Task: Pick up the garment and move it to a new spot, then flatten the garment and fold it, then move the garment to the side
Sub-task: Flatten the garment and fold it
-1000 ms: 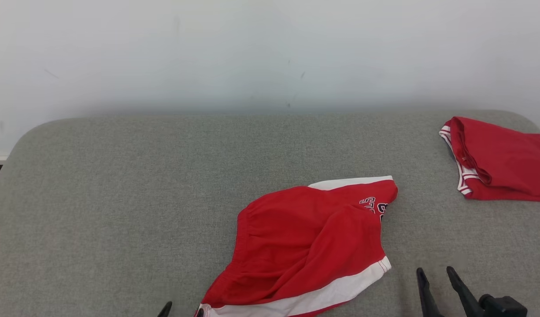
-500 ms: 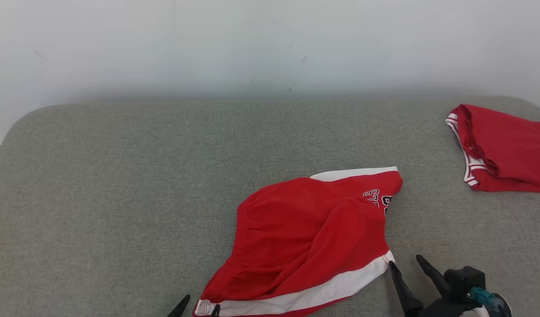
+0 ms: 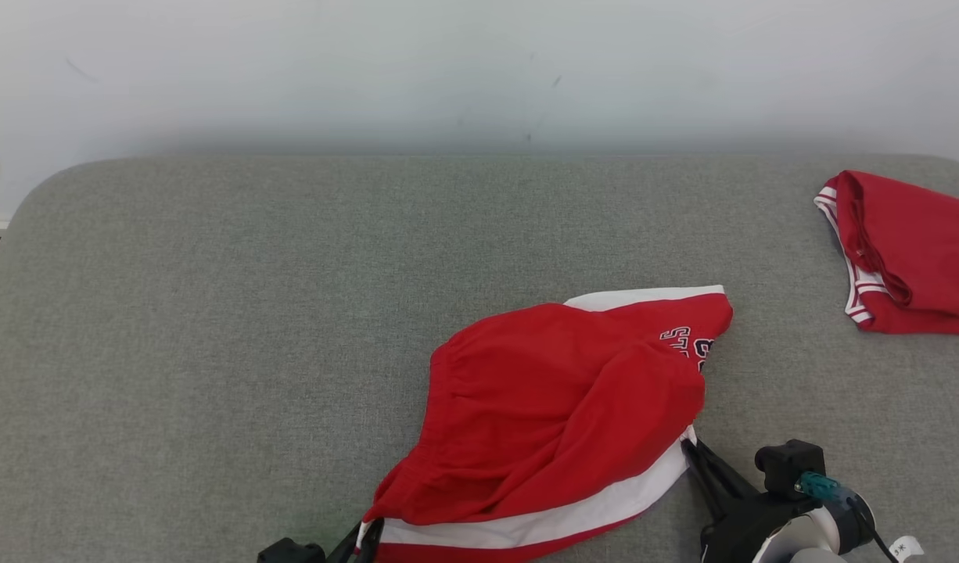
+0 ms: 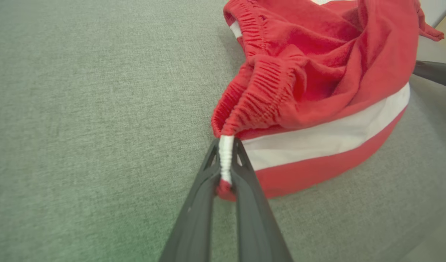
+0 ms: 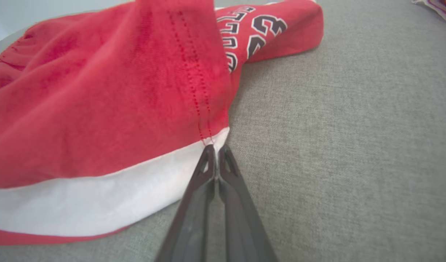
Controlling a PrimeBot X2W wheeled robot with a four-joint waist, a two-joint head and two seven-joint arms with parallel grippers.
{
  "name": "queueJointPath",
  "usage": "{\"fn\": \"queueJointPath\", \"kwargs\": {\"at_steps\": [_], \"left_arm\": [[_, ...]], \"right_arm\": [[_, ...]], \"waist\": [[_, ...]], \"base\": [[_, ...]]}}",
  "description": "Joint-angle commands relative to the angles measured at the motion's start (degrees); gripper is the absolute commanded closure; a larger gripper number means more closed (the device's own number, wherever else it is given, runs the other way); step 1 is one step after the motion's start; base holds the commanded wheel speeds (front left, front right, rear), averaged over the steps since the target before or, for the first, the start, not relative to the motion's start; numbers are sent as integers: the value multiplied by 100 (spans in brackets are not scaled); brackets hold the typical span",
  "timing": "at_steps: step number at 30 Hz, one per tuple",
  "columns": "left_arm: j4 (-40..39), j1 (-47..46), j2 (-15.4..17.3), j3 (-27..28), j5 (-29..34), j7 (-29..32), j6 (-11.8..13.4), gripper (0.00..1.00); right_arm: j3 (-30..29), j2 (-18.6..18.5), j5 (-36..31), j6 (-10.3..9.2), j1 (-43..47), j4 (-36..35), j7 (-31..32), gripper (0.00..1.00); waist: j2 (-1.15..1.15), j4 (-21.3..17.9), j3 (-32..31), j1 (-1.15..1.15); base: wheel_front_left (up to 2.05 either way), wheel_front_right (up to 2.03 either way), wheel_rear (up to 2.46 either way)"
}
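head view: the red shorts [image 3: 558, 407] with white trim lie crumpled at the front middle of the grey fabric-covered desk [image 3: 213, 313]. the left gripper [image 3: 366, 538] has its fingers clenched on the waistband end at the shorts' near left corner, and the left wrist view shows white elastic pinched between them. the right gripper [image 3: 691, 450] has its fingers pressed together on the white hem's right corner. a second red garment [image 3: 917, 250] lies well apart, far right.
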Motion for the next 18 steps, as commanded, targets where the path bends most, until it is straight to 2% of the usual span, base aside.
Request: {"fn": "queueJointPath", "kwargs": {"at_steps": [1,7,12,18], "left_arm": [[1,-39,14,-3,-67,-35,8,100],[-518,300,29,212,-85,-29,8,100],[-1113,529,41,421,13,-31,37,100],[-1805,36,219,462,-59,61,5,100]], "right_arm": [[67,8,69,-16,-38,44,-64,100],[107,-198,211,-16,175,-267,-190,100],[-79,-366,158,-16,423,-986,-191,100],[-213,-539,97,-16,100,-1792,-173,100]], "waist": [[0,-2,-1,0],[0,-10,-83,0],[0,-99,-68,0],[0,-275,89,0]], "base": [[0,0,0],[0,0,0],[0,0,0],[0,0,0]]}}
